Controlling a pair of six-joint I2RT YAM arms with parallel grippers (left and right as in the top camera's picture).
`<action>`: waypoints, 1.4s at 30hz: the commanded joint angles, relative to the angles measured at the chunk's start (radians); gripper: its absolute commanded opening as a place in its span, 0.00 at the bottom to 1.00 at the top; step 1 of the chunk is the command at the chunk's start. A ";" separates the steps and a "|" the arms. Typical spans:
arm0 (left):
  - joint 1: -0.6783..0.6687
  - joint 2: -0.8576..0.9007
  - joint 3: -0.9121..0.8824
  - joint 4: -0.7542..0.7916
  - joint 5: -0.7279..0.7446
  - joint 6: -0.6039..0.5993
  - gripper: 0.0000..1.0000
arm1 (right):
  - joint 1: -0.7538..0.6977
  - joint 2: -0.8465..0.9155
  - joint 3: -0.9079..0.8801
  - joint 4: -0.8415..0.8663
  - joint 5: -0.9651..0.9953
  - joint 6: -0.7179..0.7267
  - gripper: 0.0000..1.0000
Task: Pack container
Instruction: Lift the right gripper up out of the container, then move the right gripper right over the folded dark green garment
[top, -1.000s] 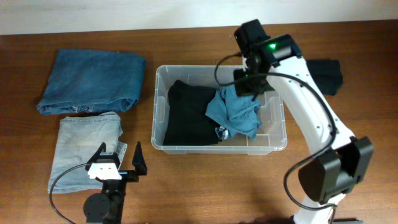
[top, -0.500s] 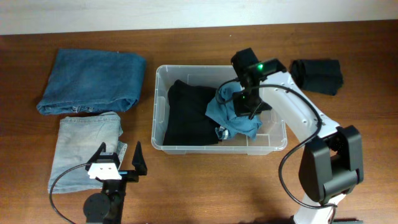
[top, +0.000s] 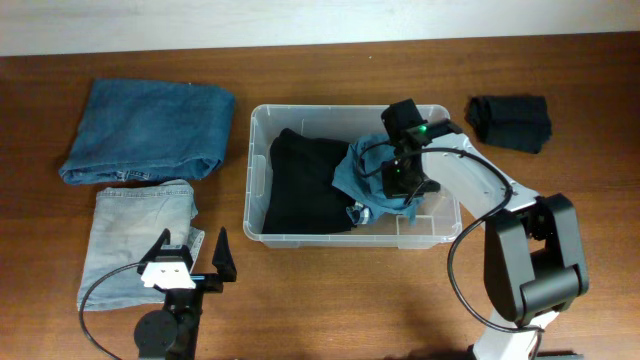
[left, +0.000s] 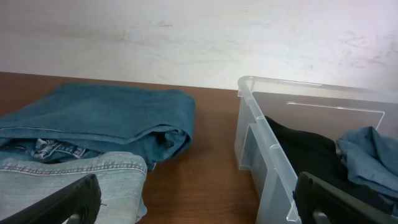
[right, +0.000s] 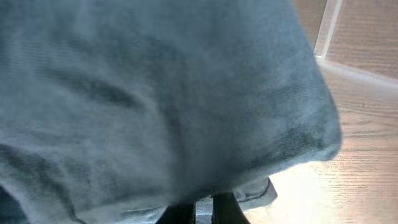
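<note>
a: where does the container (top: 252, 190) stand, and what does it hold?

b: mid-table; a black garment (top: 300, 185) fills its left part; a blue cloth (top: 355, 172) lies crumpled against that garment's right side, within the walls.

a: and the grippers?

b: right gripper (top: 399, 188) is down inside the container, on the blue cloth, jaws closed; the wrist view shows fabric bunched over the tips, but whether a fold is pinched cannot be told; left gripper (top: 192, 255) sits near left, just beside the light jeans (top: 130, 235), jaws wide open, holding nothing.

a: how far along is the packing?

b: by judgement, under halfway; two items are in, three lie out on the table: dark jeans (top: 150, 130) far left, light jeans near left, a black bundle (top: 512, 122) far right, each apart from the container; the blue cloth looks unsettled, not yet laid flat.
</note>
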 joint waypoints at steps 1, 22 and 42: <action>0.004 -0.004 -0.002 -0.008 0.001 0.016 0.99 | -0.005 -0.006 -0.002 0.014 0.002 0.008 0.04; 0.004 -0.004 -0.002 -0.008 0.001 0.016 0.99 | -0.005 0.005 0.252 -0.115 0.002 0.033 0.04; 0.004 -0.004 -0.002 -0.008 0.001 0.016 0.99 | -0.008 -0.053 0.147 0.094 0.006 0.069 0.04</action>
